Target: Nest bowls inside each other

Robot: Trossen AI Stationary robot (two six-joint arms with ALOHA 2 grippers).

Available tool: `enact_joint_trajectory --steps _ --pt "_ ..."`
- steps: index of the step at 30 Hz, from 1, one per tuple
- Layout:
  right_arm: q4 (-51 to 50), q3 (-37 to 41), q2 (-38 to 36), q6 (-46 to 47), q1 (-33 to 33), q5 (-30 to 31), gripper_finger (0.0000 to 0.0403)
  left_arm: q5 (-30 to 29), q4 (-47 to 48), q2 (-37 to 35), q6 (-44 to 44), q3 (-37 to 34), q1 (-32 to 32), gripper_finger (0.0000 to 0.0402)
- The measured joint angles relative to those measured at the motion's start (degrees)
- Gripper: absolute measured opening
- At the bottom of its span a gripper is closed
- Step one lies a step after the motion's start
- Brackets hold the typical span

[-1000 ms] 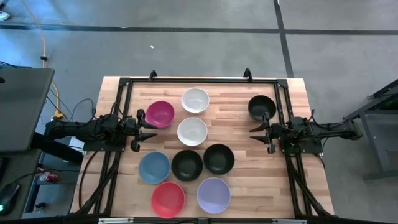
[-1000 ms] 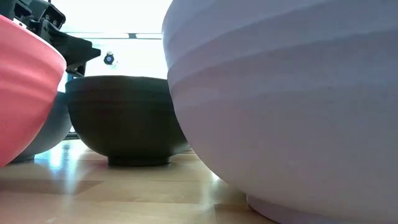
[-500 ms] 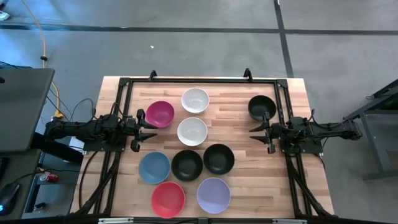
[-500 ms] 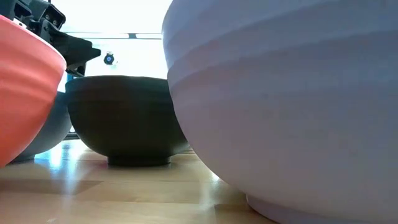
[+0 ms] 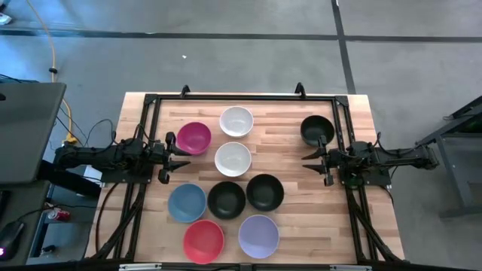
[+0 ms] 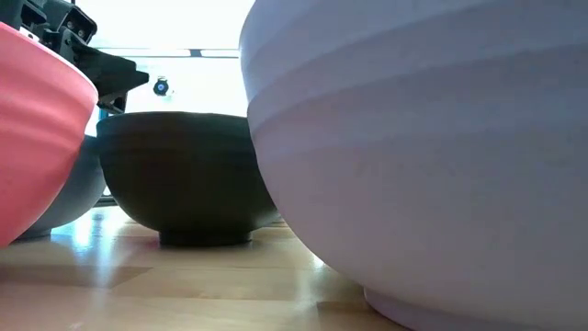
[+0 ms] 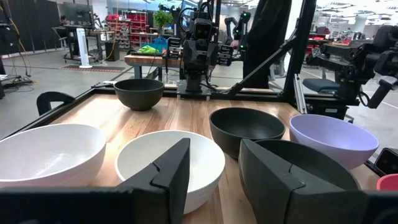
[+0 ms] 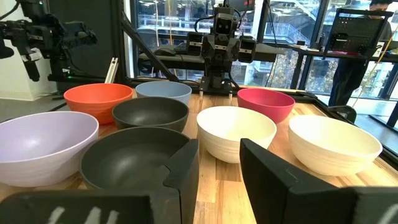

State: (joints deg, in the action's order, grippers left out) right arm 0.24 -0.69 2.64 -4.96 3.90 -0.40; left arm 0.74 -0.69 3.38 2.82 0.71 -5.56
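In the high view, nine bowls sit singly on the table (image 5: 294, 218). One bowl (image 5: 193, 138) lies upper left, two (image 5: 236, 121) (image 5: 233, 159) stacked vertically beside it. One (image 5: 317, 130) stands apart at upper right. Three (image 5: 187, 202) (image 5: 227, 199) (image 5: 265, 192) form a middle row; two (image 5: 203, 241) (image 5: 258, 235) lie lowest.

Bright, even — backlit glare, perhaps.

lavender bowl (image 6: 423, 156) cut off by low view's edges, hiding most bowls; red bowl (image 6: 37, 138) cropped
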Motion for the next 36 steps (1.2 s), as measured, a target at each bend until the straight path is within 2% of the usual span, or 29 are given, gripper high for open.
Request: enact_joint_trajectory --steps 25,30,36 --pt "0.01 0.0 -0.01 -0.12 0.02 0.0 0.011 0.0 0.0 0.0 -0.01 0.0 0.0 0.0131" --pt "0.01 0.0 0.0 -6.7 -0.07 0.42 0.011 0.01 0.0 0.0 -0.01 0.0 0.0 0.0131" --pt "1.57 0.09 0.01 4.31 -0.04 -2.23 0.011 -0.01 0.0 0.0 -0.01 0.0 0.0 0.0131"
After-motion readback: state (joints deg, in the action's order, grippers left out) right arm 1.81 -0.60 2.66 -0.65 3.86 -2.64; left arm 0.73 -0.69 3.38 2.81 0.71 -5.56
